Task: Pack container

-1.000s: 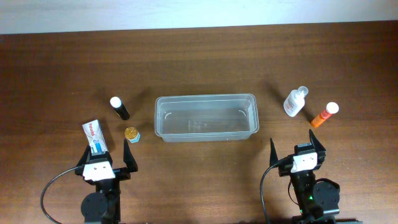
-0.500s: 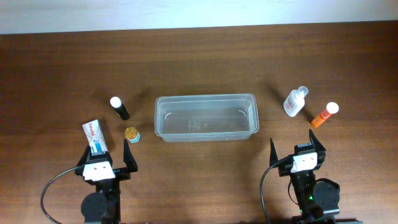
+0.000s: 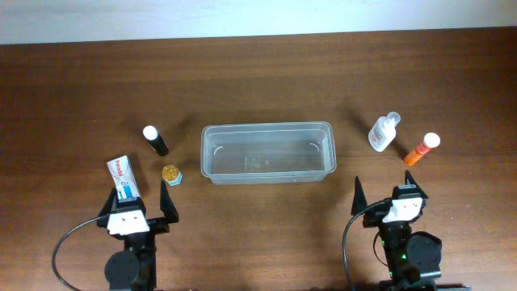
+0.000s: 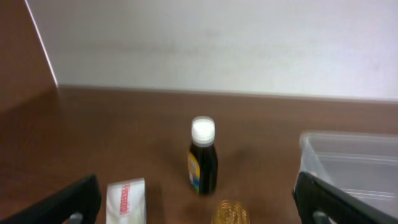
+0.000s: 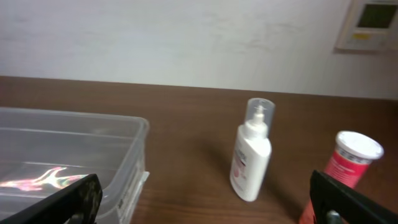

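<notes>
You are at the very start: the container (image 3: 266, 158) sits empty in the middle of the table (image 3: 266, 73), and the left gripper (image 3: 137, 196) and right gripper (image 3: 386, 192) hang near the front edge, fingers spread wide and holding nothing. The box (image 3: 122, 178), gold jar (image 3: 170, 173) and dark bottle (image 3: 155, 140) lie left of it, the pump bottle (image 3: 384, 132) and orange tube (image 3: 422, 149) right. Next, I judge, you must reach one arm over its nearest item, close on it and carry it in.
</notes>
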